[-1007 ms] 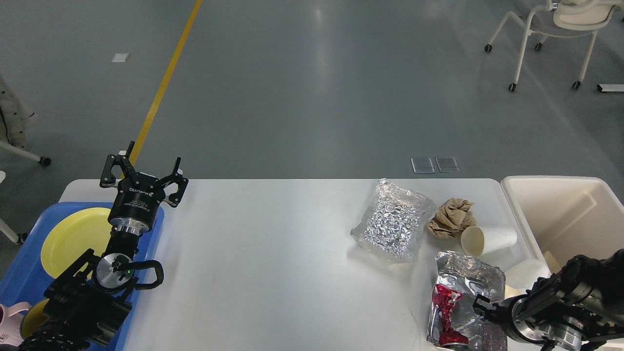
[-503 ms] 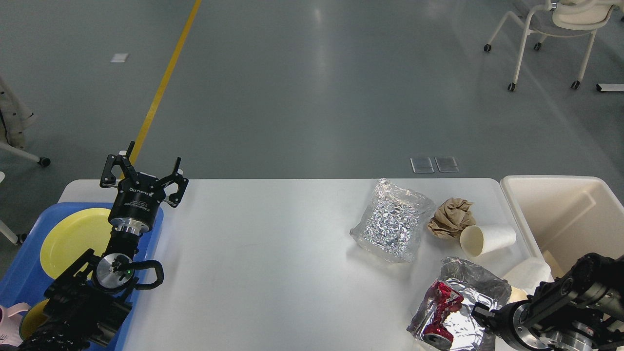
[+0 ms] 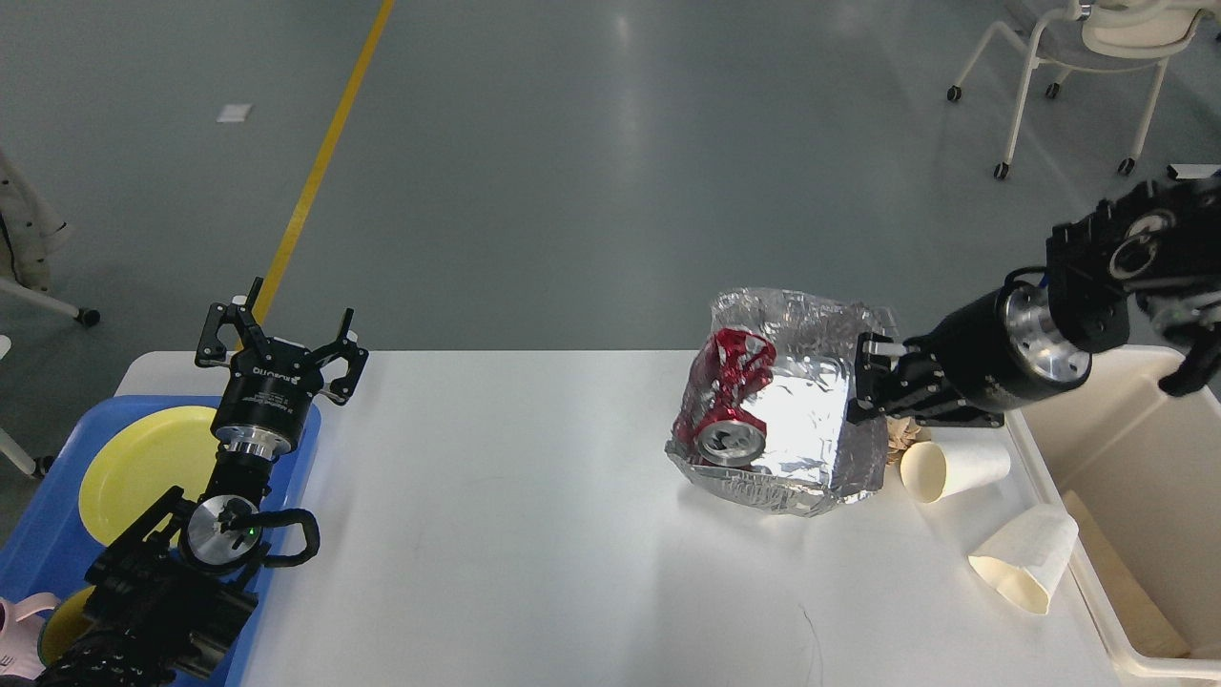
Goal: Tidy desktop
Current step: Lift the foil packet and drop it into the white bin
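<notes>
Grey floor surrounds the white desktop (image 3: 534, 534), which fills the lower frame; at left the left gripper (image 3: 279, 336) hovers spread and empty over the blue tray (image 3: 38, 534) holding one yellow plate (image 3: 143, 468). Right of centre, the right gripper (image 3: 870, 382), low a second ago, has lifted one foil bag (image 3: 811, 420) with a red can (image 3: 730, 405), clenched on its edge, likely heading for the cream bin (image 3: 1135, 458); two paper cups (image 3: 954, 469) remain

The desktop (image 3: 496, 534) was plain white. A silver crinkled foil bag (image 3: 811, 420) carried a red crushed can (image 3: 730, 405). Two paper cups (image 3: 954, 469) (image 3: 1021, 558) were cream-white. A yellow plate (image 3: 143, 468) sat in a blue tray (image 3: 43, 534); the bin (image 3: 1135, 448) was cream. Both grippers (image 3: 281, 334) (image 3: 873, 382) were black.
</notes>
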`<state>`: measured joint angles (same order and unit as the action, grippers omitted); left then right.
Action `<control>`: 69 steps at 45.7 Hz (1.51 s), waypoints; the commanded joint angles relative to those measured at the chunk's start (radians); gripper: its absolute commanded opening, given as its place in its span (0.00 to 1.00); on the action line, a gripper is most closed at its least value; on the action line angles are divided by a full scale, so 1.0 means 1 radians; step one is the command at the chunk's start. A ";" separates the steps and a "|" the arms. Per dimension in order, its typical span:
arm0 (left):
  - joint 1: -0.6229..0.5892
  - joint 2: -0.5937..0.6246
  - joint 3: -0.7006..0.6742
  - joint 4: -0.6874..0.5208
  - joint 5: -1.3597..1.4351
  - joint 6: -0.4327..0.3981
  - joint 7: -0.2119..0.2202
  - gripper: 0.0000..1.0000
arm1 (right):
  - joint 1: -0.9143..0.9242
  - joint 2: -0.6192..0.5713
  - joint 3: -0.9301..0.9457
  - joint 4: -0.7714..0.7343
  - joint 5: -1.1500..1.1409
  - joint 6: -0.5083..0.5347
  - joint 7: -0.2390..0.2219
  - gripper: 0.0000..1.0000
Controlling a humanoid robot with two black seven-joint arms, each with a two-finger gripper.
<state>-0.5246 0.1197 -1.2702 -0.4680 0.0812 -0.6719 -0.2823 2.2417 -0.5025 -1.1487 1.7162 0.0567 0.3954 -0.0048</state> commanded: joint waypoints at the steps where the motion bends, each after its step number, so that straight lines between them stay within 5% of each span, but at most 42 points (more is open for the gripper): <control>1: 0.001 0.000 0.000 0.000 0.000 0.000 0.000 0.97 | 0.212 0.087 0.010 -0.020 0.017 0.184 0.000 0.00; 11: 0.000 0.000 0.000 0.000 0.000 0.000 0.000 0.97 | 0.412 0.170 0.030 -0.017 0.023 0.303 -0.001 0.00; 22: 0.001 0.000 0.000 0.000 0.000 0.000 0.000 0.97 | 0.331 0.159 0.000 -0.036 0.000 0.258 -0.003 0.00; 32: 0.001 0.000 0.000 0.000 0.000 0.000 0.000 0.97 | -0.020 0.050 -0.131 -0.331 -0.015 0.129 -0.007 0.00; 48: 0.001 0.000 0.000 0.000 0.000 0.000 0.000 0.97 | -0.595 -0.159 -0.037 -0.903 -0.084 0.070 -0.008 0.00; 61: 0.001 0.000 0.000 0.000 0.000 0.000 0.000 0.97 | -1.217 -0.146 0.213 -1.300 -0.070 -0.318 -0.011 0.00; 69: 0.001 0.000 0.000 0.000 0.000 0.000 0.000 0.97 | -1.439 -0.041 0.403 -1.494 -0.066 -0.463 -0.014 0.00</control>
<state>-0.5236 0.1196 -1.2701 -0.4678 0.0813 -0.6719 -0.2823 0.9296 -0.6032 -0.8696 0.3438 -0.0104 0.0163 -0.0161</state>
